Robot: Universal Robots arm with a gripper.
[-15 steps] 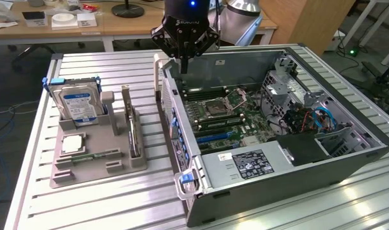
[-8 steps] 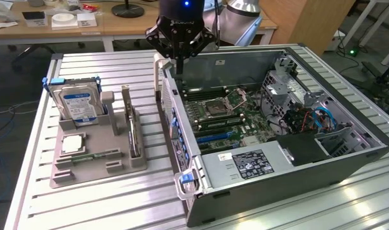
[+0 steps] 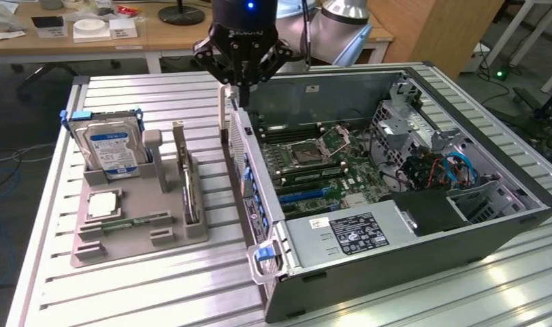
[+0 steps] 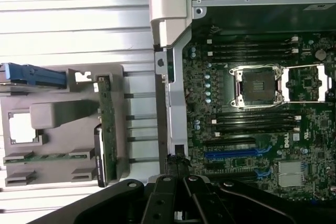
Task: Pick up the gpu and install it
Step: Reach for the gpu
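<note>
Thin blk gpu [image 3: 190, 201] — edge-up in grey tray [image 3: 135, 236].

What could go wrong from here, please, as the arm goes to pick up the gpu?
1. The gripper is shut and hangs over the computer case's side wall, not over the gpu. Descending here, it could strike the wall.
2. The gpu stands on edge in a narrow slot of the grey holder, close beside the case. An off-centre grasp might tilt the card or jam it in the slot.
</note>
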